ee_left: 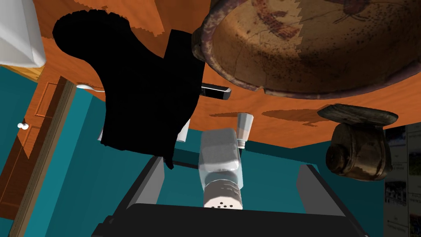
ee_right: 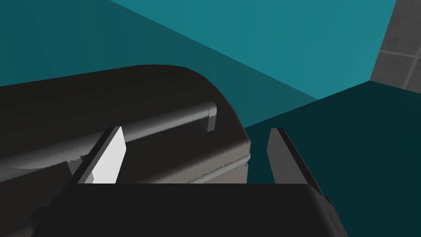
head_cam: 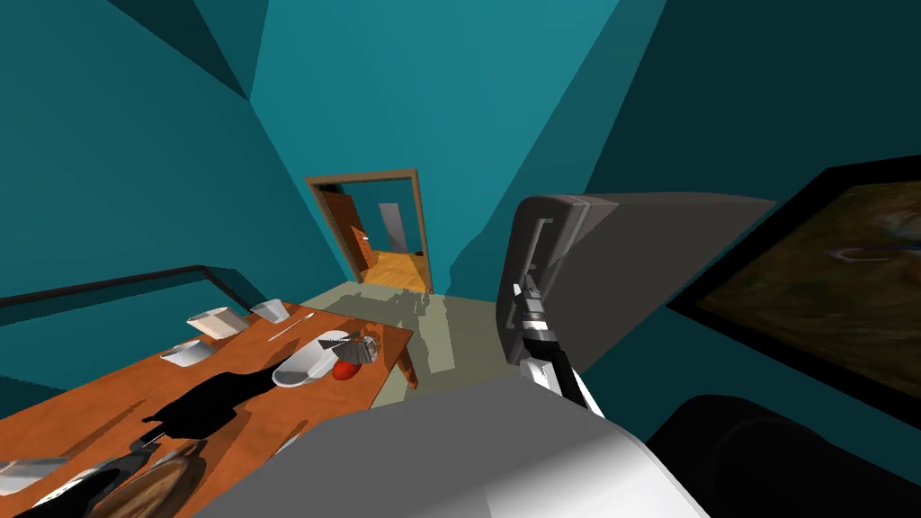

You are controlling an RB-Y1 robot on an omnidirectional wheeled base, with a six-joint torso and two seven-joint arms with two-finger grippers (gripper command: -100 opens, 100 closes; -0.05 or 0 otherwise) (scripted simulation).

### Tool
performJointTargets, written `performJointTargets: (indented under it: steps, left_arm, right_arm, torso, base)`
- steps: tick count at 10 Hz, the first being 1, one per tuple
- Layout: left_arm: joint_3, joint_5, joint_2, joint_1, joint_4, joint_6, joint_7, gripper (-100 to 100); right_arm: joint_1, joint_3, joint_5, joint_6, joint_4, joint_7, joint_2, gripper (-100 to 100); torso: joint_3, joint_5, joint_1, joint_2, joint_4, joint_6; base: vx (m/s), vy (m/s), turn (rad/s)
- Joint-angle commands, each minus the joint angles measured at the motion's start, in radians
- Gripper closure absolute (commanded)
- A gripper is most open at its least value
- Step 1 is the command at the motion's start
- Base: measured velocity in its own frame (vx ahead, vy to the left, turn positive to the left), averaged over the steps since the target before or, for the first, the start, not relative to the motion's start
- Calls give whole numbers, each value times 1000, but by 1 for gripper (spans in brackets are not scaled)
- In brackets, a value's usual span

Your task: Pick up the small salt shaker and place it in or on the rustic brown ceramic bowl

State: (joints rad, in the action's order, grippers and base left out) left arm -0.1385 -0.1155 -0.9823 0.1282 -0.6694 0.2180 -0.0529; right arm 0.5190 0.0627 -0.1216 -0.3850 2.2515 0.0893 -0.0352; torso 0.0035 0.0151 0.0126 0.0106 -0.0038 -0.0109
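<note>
Both released, left hand [ee_left: 232, 163] straddling salt shaker [ee_left: 220, 158] without touching, brown bowl [ee_left: 320, 49] beyond, right hand [ee_right: 196, 135] well apart.

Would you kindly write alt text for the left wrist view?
A clear salt shaker lies between the left gripper's open fingers, touching neither. Beyond it, a speckled brown bowl sits on the orange table.

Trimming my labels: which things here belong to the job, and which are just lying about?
Job: left gripper, salt shaker between its fingers, brown bowl.
Lying about: second shaker, brown wooden jar, knife, white bowl.
</note>
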Motion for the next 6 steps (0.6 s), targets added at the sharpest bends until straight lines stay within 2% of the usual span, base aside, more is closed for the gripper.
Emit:
performJointTargets:
  steps: [1, 2, 3, 4, 5, 6]
  left_arm:
    - [42, 2, 3, 29, -7, 1, 2, -100]
    - [73, -12, 20, 56, -34, 43, 19, -100]
    - [114, -12, 20, 91, -54, 43, 19, -100]
    - [153, -25, 36, 126, -94, 85, 35, -100]
    - [182, -25, 36, 138, -92, 85, 35, -100]
    - [215, -25, 36, 176, -101, 85, 35, -100]
  right_arm:
    - [0, 0, 0, 0, 0, 0, 0, 0]
    - [0, 0, 0, 0, 0, 0, 0, 0]
    - [0, 0, 0, 0, 0, 0, 0, 0]
    - [0, 0, 0, 0, 0, 0, 0, 0]
    - [0, 0, 0, 0, 0, 0, 0, 0]
    - [0, 0, 0, 0, 0, 0, 0, 0]
  torso:
    - [0, 0, 0, 0, 0, 0]
    - [-2, 0, -1, -3, -1, -1]
    - [-1, 0, -1, -2, -1, 2]
    - [-1, 0, -1, -2, 0, 0]
    - [0, 0, -1, 0, 0, 1]
    - [0, -1, -1, 0, 0, 0]
  base:
    - [-46, 5, 5]
    - [-79, 10, -339]
    - [-84, 13, -295]
    - [-121, 4, -355]
    - [-108, 2, -324]
    - [-42, 8, -57]
